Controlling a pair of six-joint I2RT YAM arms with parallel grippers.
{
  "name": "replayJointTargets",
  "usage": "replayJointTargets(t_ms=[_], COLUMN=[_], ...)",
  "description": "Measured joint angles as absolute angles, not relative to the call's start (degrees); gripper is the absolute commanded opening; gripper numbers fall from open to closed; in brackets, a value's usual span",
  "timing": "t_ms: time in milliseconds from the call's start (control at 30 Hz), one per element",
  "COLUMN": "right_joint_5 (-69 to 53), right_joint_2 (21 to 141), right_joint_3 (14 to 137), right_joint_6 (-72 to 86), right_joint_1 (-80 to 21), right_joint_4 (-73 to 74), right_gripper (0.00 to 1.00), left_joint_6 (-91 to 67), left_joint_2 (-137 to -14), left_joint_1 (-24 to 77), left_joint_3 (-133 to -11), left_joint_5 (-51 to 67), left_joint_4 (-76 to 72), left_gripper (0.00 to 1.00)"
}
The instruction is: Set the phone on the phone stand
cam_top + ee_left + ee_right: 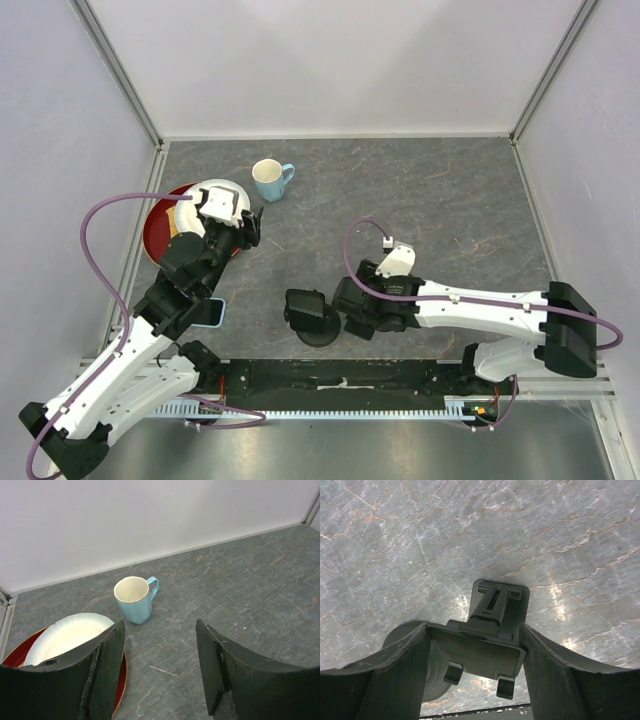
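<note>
The black phone stand [312,315] stands near the front middle of the table. In the right wrist view its cradle plate [477,652] sits between my right gripper's [474,628] fingers, which touch both of its side edges. The right gripper [338,312] reaches the stand from the right. The phone [207,312], light blue, lies flat at the front left, partly hidden under my left arm. My left gripper [246,228] hovers at the plates' right edge, away from the phone. The left gripper [160,627] is open, with only bare table between its fingers.
A light blue mug [270,180] [134,600] stands upright at the back left. A white paper plate [215,195] [70,635] rests on a red plate [160,228] [15,652] by the left wall. White walls close the table on three sides.
</note>
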State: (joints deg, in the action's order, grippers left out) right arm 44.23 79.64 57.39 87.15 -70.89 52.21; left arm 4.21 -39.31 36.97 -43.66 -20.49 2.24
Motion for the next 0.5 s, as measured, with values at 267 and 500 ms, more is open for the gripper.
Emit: replayJointTargets(t_ms=[267,500], right_joint_5=[45.06,40.58], right_joint_2=[66.43,50.57], right_joint_3=[44.97,31.38], right_joint_6=[72.64,49.78], right_joint_1=[-70.98,-70.98], right_joint_4=[41.85,24.51], right_gripper=[0.00,0.00], left_joint_6=[4.14,4.03], left_joint_2=[-39.77,-40.47], left_joint_1=[36.97,36.97], left_joint_3=[-43.66,-43.66], left_joint_5=[-20.47,-20.45], left_joint_4=[2.72,2.90], left_gripper=[0.64,0.64])
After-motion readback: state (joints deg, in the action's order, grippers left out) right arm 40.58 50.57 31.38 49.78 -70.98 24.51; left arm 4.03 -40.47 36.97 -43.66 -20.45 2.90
